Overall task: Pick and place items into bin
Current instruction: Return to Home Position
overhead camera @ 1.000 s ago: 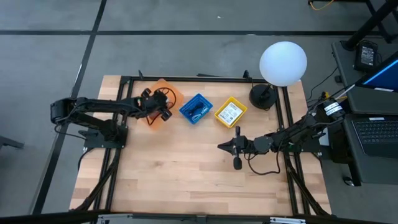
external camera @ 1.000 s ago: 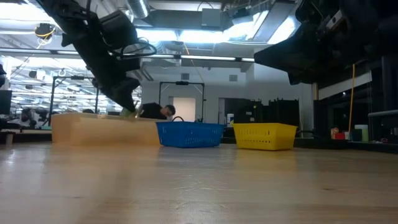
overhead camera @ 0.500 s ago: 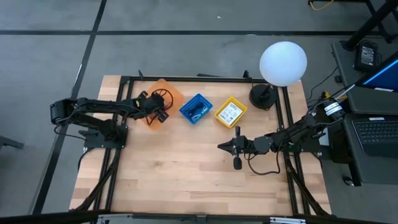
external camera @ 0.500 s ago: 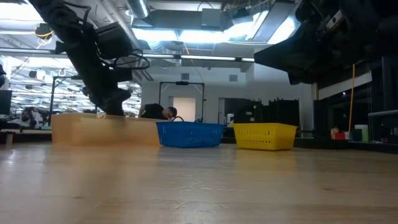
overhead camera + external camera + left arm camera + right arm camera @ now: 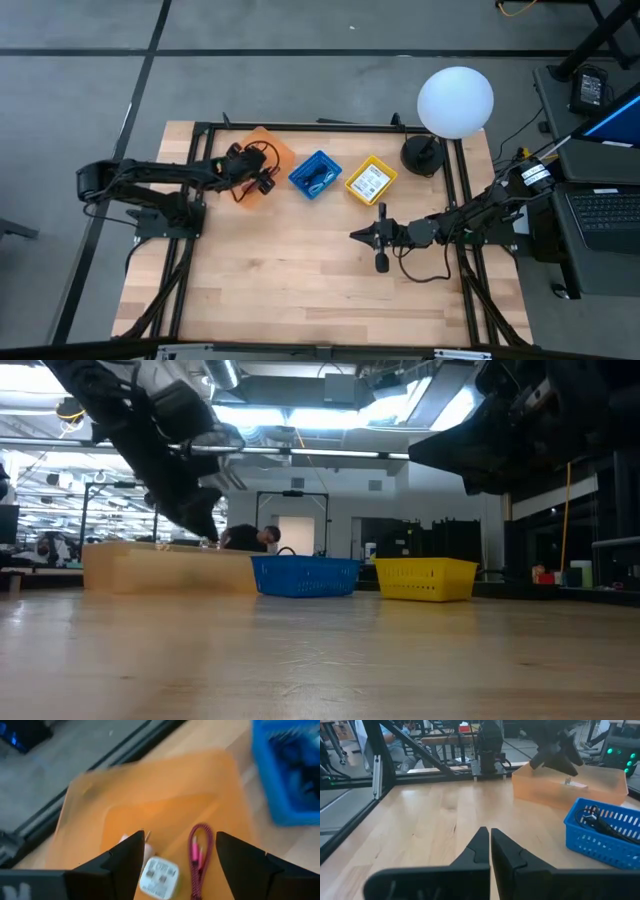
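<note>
- Left gripper [image 5: 180, 845] hangs open and empty above the translucent orange plastic bin [image 5: 150, 785]; pick-up looks near, so next comes closing on something inside.
- Right gripper [image 5: 358, 236] waits mid-table, clenched on nothing.

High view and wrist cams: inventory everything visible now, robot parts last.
Table: one, light wood, under both arms.
Orange bin: one, orange, leftmost of the bin row.
Cord: one, pink-red, coiled inside the orange bin.
Adapter: one, white, inside the orange bin.
Blue bin: one, blue, middle of the row.
Cable: one, dark, inside the blue bin.
Yellow bin: one, yellow, rightmost of the row.
Box: one, white printed, inside the yellow bin.
Lamp: one, white globe on black base, table's far right corner.
Left gripper: open, over the orange bin.
Right gripper: shut, over the table's right half.
</note>
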